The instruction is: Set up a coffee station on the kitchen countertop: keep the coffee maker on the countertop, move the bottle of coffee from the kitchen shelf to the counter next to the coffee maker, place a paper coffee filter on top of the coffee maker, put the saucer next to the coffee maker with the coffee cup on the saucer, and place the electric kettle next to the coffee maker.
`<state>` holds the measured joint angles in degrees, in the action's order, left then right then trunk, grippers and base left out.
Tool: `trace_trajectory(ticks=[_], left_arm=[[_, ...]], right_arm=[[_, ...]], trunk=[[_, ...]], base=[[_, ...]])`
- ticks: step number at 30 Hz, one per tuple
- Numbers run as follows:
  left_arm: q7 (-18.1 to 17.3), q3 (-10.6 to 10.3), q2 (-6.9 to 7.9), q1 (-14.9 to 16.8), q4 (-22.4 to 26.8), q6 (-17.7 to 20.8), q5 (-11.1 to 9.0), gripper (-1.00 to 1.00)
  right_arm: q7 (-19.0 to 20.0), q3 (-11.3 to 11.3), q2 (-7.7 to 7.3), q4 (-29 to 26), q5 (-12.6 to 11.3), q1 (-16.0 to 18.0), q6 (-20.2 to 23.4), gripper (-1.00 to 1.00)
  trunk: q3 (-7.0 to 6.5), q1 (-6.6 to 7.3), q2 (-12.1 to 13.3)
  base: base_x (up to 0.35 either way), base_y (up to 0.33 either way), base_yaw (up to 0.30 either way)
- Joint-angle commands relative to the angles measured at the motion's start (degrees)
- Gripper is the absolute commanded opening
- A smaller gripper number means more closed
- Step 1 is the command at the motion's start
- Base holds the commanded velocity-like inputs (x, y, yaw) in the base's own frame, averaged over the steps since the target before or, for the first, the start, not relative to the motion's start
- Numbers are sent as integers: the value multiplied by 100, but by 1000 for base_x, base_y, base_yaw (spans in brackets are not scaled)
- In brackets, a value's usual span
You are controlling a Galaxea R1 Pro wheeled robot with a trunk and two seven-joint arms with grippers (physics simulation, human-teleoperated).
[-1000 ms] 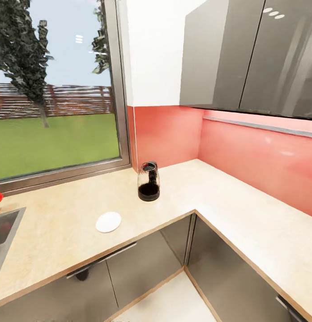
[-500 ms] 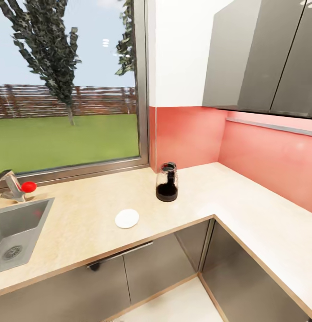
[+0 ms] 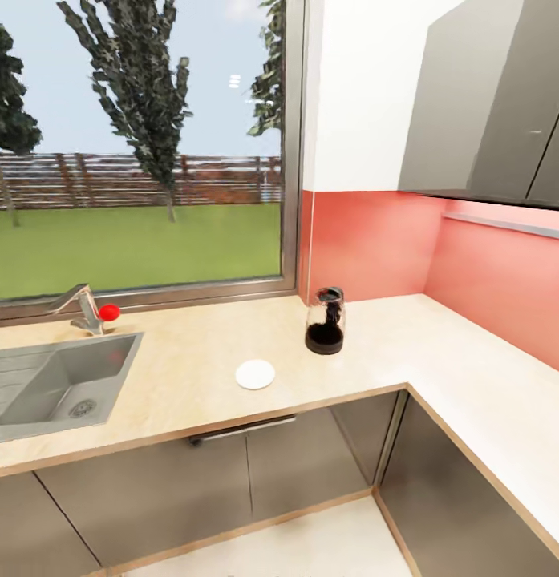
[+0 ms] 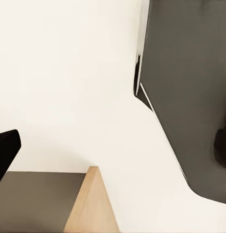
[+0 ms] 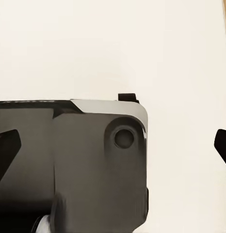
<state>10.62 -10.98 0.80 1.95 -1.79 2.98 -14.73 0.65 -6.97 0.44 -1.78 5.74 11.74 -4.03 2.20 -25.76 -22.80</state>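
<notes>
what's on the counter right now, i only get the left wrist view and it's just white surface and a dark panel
observer: a rounded clear-glass electric kettle with a dark base and black lid stands on the light wood-grain countertop, near the corner by the pink backsplash.
operator: anything near it
observer: a small flat round white saucer lies apart from the kettle, closer to the counter's front edge, with nothing on it.
operator: what else is along that counter
observer: a grey steel sink with a red-knobbed tap, under the window.
</notes>
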Motion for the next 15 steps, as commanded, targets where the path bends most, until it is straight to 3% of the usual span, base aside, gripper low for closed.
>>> trace_trajectory(ticks=[1,15], left_arm=[[19,-54,2,8,-5,15,-40,100],[29,-110,79,46,20,-69,35,100]], right_arm=[[6,-50,3,2,59,4,-17,100],[11,-53,0,-7,60,4,-18,100]], trunk=[[13,-3,-12],[13,-3,-12]], base=[[-56,-37,280],[-5,-4,280]])
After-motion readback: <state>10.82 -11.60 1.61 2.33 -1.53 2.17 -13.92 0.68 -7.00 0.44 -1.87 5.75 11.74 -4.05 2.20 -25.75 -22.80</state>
